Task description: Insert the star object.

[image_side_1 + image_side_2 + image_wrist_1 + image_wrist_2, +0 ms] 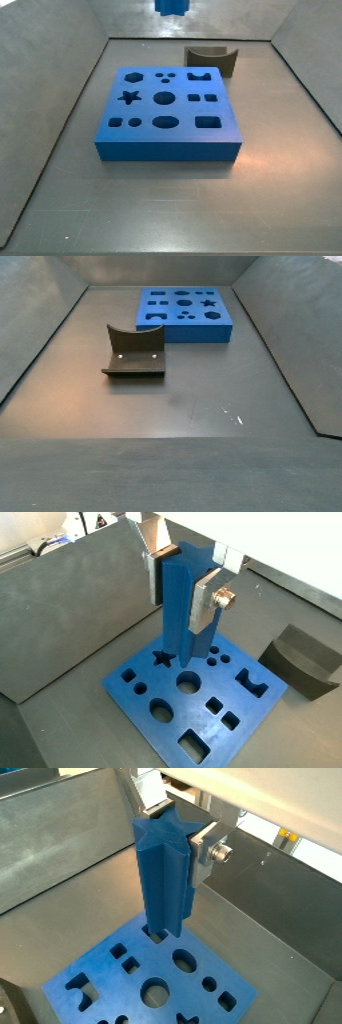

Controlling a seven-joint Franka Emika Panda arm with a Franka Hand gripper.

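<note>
My gripper [183, 597] is shut on the star object [185, 612], a tall blue ridged peg held upright between the silver fingers; both also show in a wrist view, the gripper [174, 843] and the peg [167, 878]. The peg hangs well above the wide blue block [187, 704] with shaped holes. In a side view only the peg's lower end [171, 6] shows at the top edge, above the block's far side [167, 150]. The star-shaped hole [162, 657] is open and empty [130, 98]. The gripper is out of frame in a side view where the block [187, 332] shows.
A dark grey curved piece [210, 60] stands on the floor beside the block; it also shows in a wrist view [305, 662] and a side view [134, 353]. Grey sloping walls [54, 150] enclose the floor on all sides.
</note>
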